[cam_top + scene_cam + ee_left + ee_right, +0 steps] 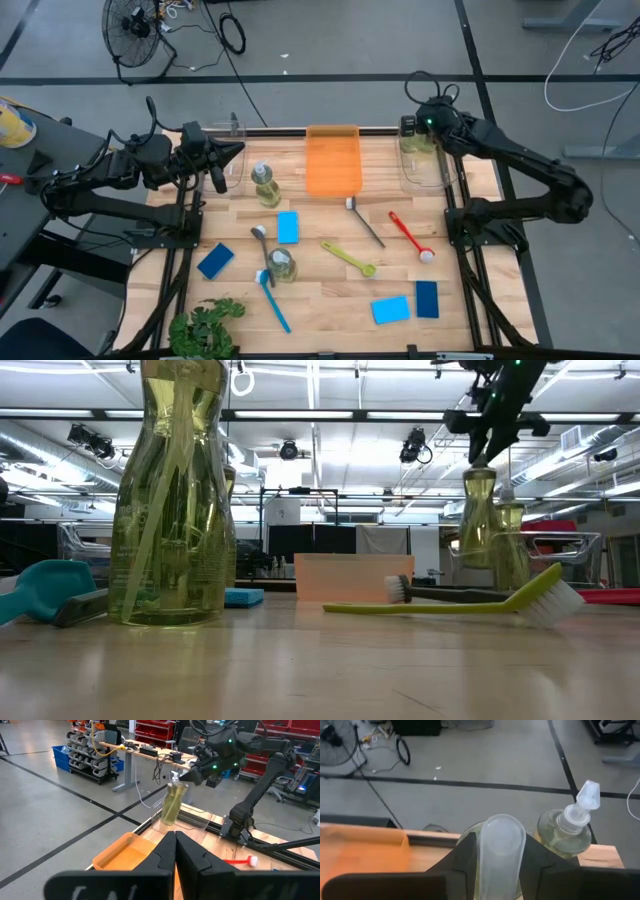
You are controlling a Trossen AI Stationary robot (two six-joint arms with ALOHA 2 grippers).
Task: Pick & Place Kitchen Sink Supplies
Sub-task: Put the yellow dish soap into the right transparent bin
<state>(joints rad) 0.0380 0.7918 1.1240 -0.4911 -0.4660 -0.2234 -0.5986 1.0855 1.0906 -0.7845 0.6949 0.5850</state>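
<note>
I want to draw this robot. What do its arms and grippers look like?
Both arms are black and jointed, with black cables looping along them. The right arm has a small green light near its wrist. The left gripper ends in two dark, wedge-shaped fingers; the right gripper has dark fingers too.

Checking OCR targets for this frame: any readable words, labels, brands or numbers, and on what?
None can be read.
Near pump bottle: faint print on its front in the low view, too blurred to read.
Bottle held by the right hand: no label visible.
Bottle beside it in the clear bin: no label visible.
Sponges, brushes, orange tray: no print visible.
</note>
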